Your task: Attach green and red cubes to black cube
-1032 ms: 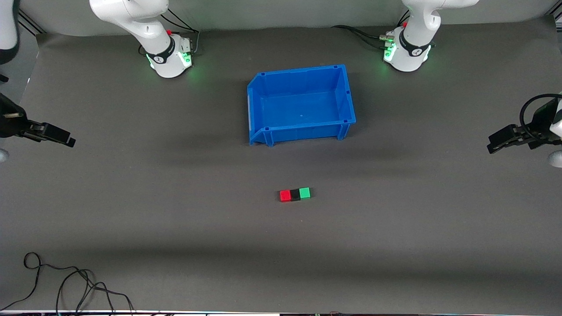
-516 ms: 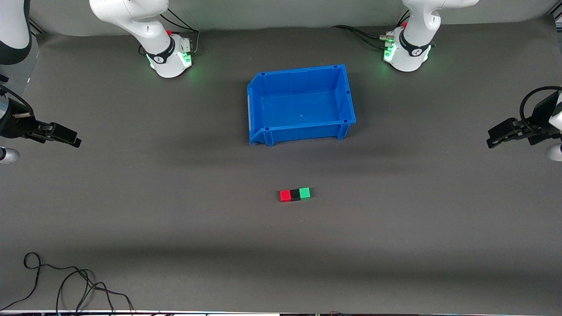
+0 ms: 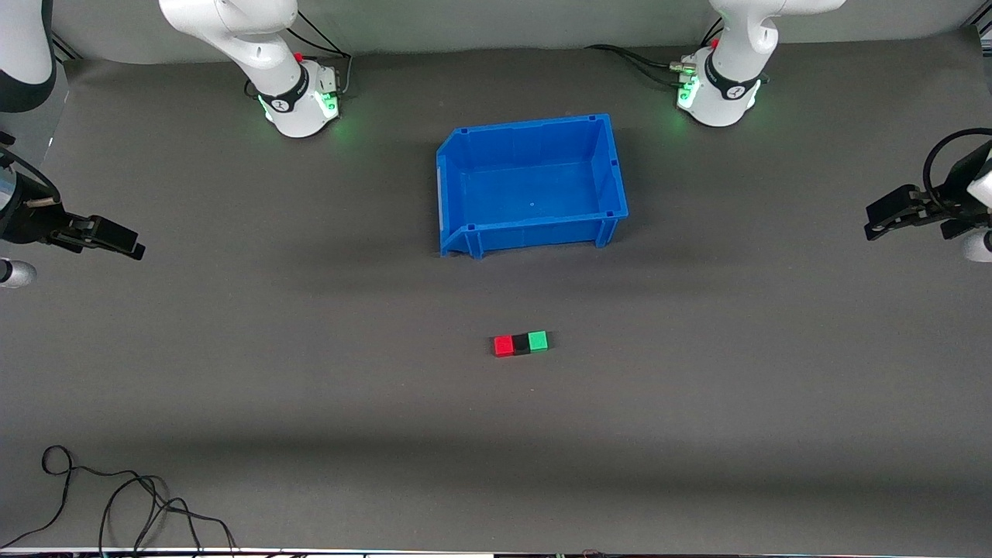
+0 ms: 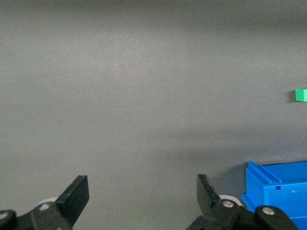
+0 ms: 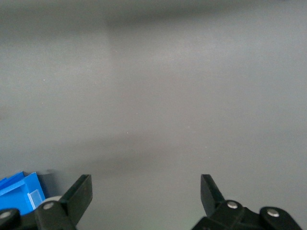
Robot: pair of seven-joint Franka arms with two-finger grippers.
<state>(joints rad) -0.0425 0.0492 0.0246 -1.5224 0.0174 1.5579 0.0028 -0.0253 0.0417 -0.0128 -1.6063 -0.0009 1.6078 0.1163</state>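
Front view: we see the small matte red cube (image 3: 504,346), matte black cube (image 3: 521,344) and matte green cube (image 3: 538,341) in one touching row, black in the middle, nearer the camera than the blue plastic bin (image 3: 532,184); we judge attachment done, nothing left. Bin holds nothing. Left gripper (image 3: 880,219) hangs over the left arm's end of the grey table (image 3: 310,403), right gripper (image 3: 128,246) over the right arm's end, both w/ fingers spread, empty, well apart from the cubes. Left wrist view: fingers wide, green cube at the frame's edge, bin corner visible. Right wrist view: fingers wide, bin corner only.
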